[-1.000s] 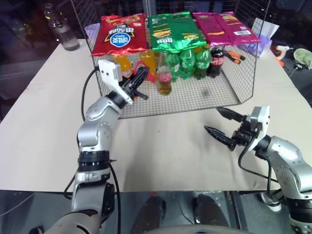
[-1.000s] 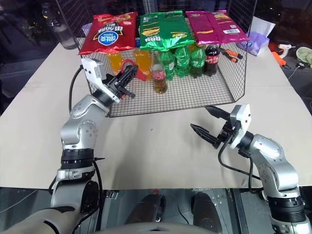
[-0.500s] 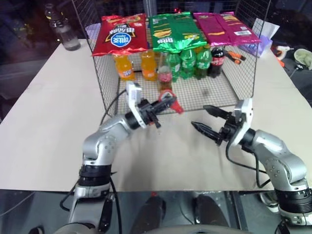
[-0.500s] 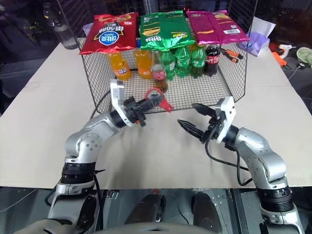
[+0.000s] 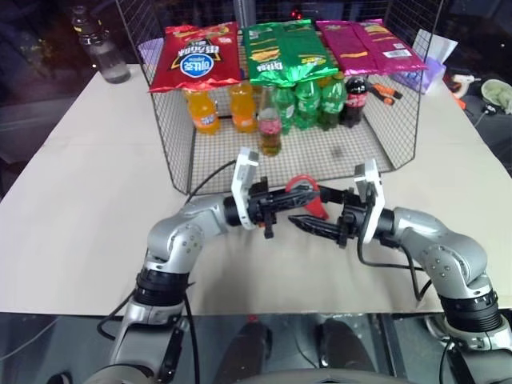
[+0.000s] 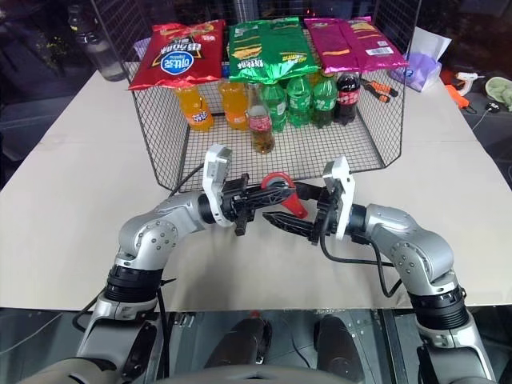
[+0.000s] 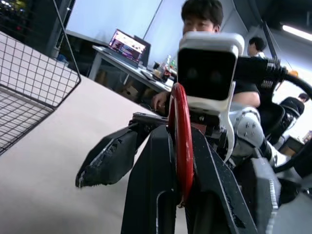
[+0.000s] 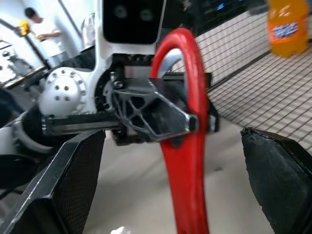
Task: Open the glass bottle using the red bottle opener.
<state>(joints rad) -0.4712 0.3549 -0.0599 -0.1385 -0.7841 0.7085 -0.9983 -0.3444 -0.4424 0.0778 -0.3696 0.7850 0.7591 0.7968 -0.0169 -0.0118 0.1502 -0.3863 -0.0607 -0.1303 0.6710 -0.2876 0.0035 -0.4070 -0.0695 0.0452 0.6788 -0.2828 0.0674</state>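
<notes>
Above the table [image 5: 72, 208], before the wire basket [image 5: 172, 152]: left gripper [image 5: 298, 194] clamped on the red bottle opener [image 5: 306, 192], right gripper [image 5: 320, 212] spread wide just beside it. Glass bottle [image 5: 270, 132] stands upright inside the basket, well apart. We judge a handover is under way: we should close the right gripper on the tapered handle before the left lets go.

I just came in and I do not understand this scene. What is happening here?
A two-armed robot is working at a table. Its left gripper is shut on the red opener and holds it in front of the wire basket. The right gripper is open, with its fingers on either side of the opener, perhaps to take it. The glass bottle stands untouched in the basket among soda bottles.
</notes>
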